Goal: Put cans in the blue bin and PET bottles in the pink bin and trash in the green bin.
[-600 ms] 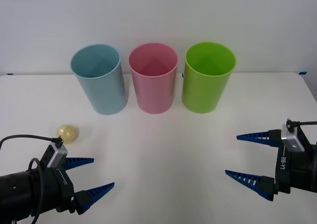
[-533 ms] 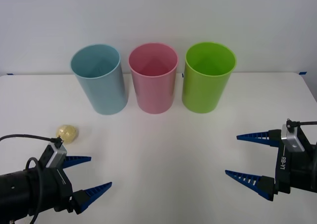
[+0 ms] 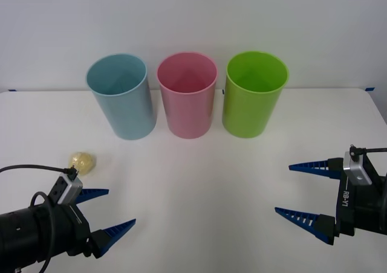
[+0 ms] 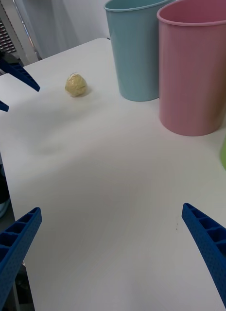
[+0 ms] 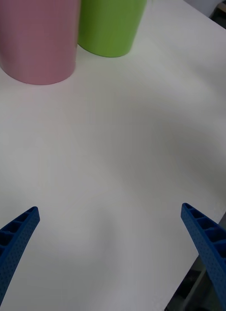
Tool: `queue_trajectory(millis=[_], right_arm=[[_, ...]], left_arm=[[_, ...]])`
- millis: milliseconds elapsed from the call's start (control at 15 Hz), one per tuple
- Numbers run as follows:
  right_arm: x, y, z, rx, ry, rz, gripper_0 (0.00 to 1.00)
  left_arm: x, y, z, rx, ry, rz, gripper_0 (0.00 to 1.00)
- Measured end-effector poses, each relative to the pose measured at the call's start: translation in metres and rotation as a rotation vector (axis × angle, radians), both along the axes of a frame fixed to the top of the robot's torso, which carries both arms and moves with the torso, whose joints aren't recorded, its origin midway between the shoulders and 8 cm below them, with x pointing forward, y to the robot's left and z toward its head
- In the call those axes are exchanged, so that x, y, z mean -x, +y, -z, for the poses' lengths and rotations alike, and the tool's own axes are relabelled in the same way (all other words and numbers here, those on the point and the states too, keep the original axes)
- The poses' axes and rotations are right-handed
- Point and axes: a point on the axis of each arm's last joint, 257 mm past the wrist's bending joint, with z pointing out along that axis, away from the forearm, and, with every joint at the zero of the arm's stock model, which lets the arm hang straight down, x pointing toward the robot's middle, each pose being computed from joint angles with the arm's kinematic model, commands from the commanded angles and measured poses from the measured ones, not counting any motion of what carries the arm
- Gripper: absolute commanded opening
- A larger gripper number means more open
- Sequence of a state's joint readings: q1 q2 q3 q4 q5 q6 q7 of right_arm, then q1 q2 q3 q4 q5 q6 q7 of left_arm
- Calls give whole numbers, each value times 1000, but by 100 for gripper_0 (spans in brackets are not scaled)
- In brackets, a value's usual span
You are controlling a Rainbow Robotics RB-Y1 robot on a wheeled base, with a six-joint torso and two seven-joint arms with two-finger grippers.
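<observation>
Left gripper (image 3: 107, 211) has slid back slightly toward the table's near-left edge since the earlier frame, fingers spread wide, empty. Right gripper (image 3: 299, 188) hangs at the near right, also wide and empty. The trash (image 3: 81, 162) lies on the white table (image 3: 199, 182) just beyond the left gripper; blue bin (image 3: 121, 98), pink bin (image 3: 187, 95), green bin (image 3: 254, 95) stand in a row at the far side.

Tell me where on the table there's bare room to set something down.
The widest free patch is the white table between the left gripper and right gripper, in front of the pink bin and green bin. It is crowded along the back row, where the blue bin stands close beside the pink one, and near the trash.
</observation>
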State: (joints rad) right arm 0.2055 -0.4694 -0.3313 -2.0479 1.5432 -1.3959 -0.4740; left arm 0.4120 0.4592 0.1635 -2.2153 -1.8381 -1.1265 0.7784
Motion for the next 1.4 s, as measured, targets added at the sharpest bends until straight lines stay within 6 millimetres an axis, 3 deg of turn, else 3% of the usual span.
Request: queue_trajectory(millis=[1400], right_arm=[[0,0,0,0,0,0,100]], left_arm=[[2,1,2,-1,3,4,100]])
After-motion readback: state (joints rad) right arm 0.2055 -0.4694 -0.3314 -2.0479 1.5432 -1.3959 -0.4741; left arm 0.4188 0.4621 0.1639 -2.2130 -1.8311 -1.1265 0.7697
